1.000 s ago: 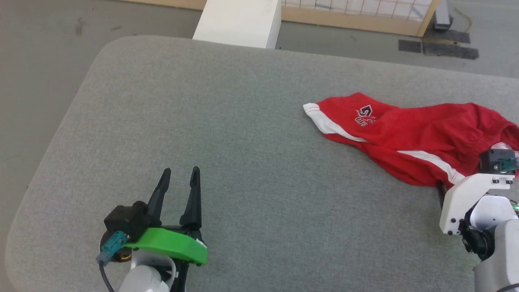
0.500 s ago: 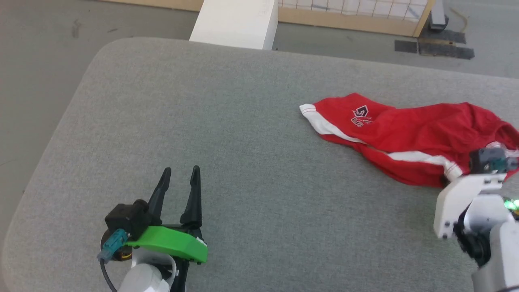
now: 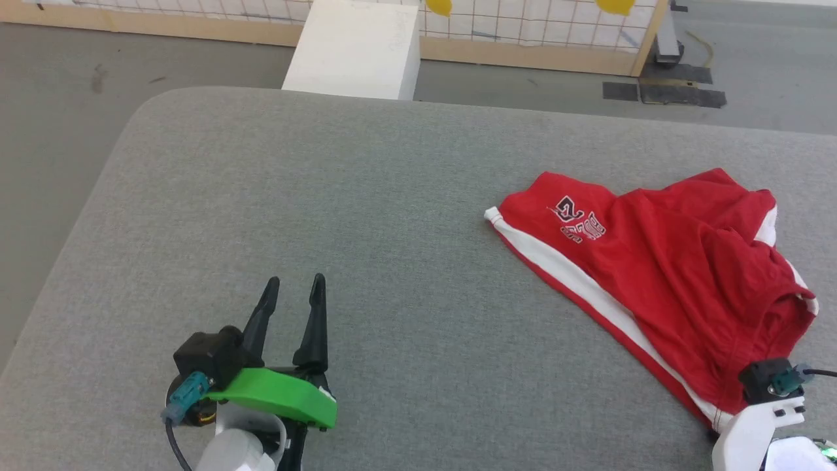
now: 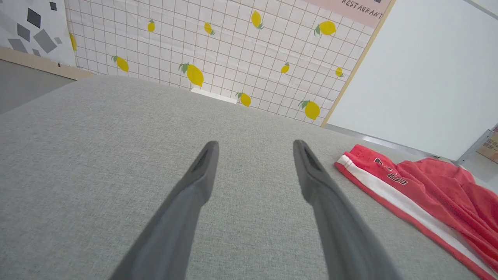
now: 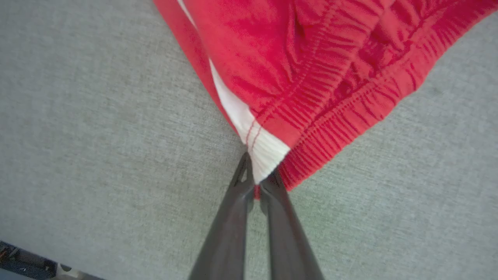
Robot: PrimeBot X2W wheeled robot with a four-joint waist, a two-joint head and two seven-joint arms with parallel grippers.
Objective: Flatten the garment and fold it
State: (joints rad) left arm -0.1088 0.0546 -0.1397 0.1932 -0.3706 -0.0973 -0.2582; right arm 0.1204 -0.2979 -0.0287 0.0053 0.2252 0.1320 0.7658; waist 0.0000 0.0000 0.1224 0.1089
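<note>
The grey padded table (image 3: 392,196) carries the garment (image 3: 654,275) on its right half, well apart from the left gripper (image 3: 295,281). The head view has shifted as a whole since the earlier frames, which is a camera move and not a move of the table. The garment itself has changed shape. It lay as a long, bunched strip across the table, and it now spreads as a broader sheet, with one corner drawn toward the robot's edge. The white band (image 3: 588,288) runs nearly straight from the hem beside the logo (image 3: 579,219) down to that corner. The right gripper (image 5: 256,182) is clenched on the white-tipped corner next to the ribbed waistband (image 5: 350,105). The left gripper rests released, fingers parted over bare table. Judgement: flattening is under way, the far side remains rumpled, and folding is not yet begun.
</note>
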